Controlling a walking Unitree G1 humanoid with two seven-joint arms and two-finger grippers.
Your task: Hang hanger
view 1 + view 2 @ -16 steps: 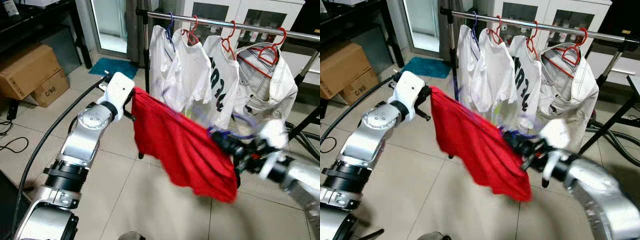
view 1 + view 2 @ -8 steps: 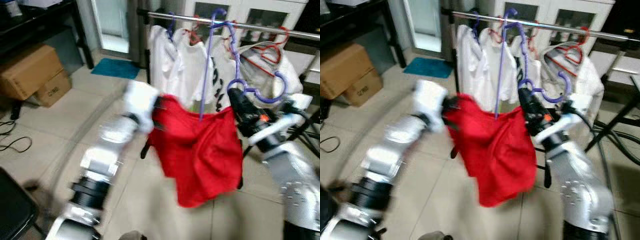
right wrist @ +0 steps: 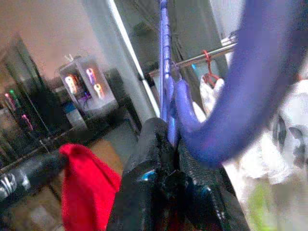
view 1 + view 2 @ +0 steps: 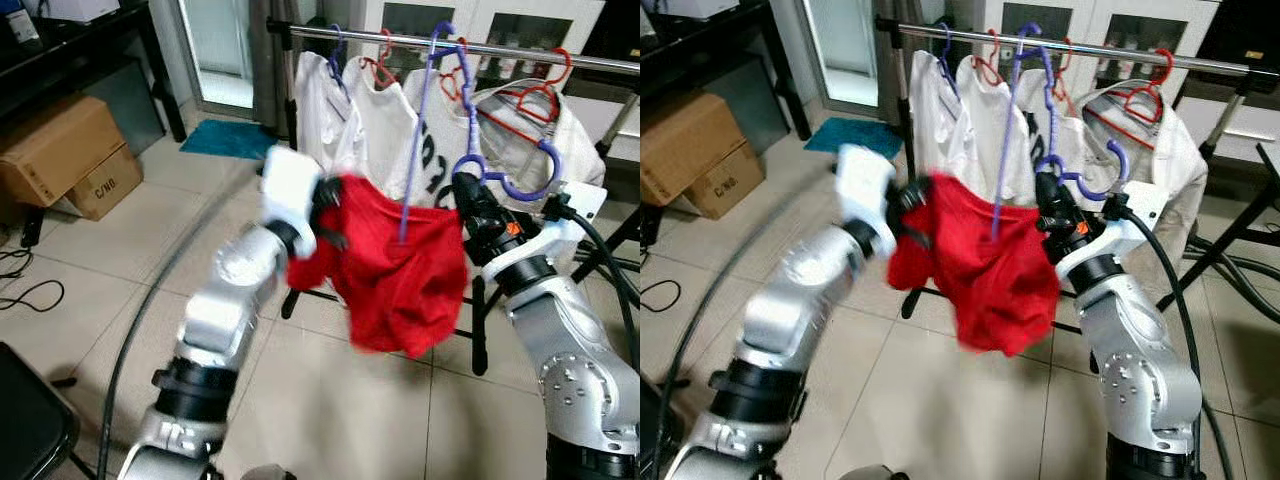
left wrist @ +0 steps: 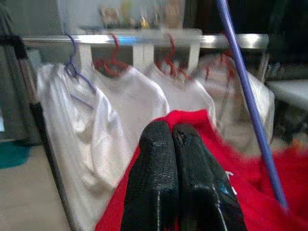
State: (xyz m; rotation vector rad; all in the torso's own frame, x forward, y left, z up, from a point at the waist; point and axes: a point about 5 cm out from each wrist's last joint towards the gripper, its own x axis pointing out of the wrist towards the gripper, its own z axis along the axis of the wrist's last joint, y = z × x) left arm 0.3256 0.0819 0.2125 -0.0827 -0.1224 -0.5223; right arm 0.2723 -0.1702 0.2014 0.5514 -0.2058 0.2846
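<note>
steel clothes rail (image 4: 560,55) carried white garments (image 4: 385,120). in front of it hung a red shirt (image 4: 400,270) with a purple hanger (image 4: 470,150) only partly in it. left gripper (image 5: 175,137) was clamped on the shirt, right gripper (image 3: 168,144) closed on the hanger.

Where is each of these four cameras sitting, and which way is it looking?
Left eye view: on the head, facing forward and down at the clothes rail; both silver arms show.
Right eye view: beside it, same scene.
Left wrist view: along the left gripper, shut on the red garment.
Right wrist view: along the right gripper, shut on the purple hanger.
All share the red garment.
</note>
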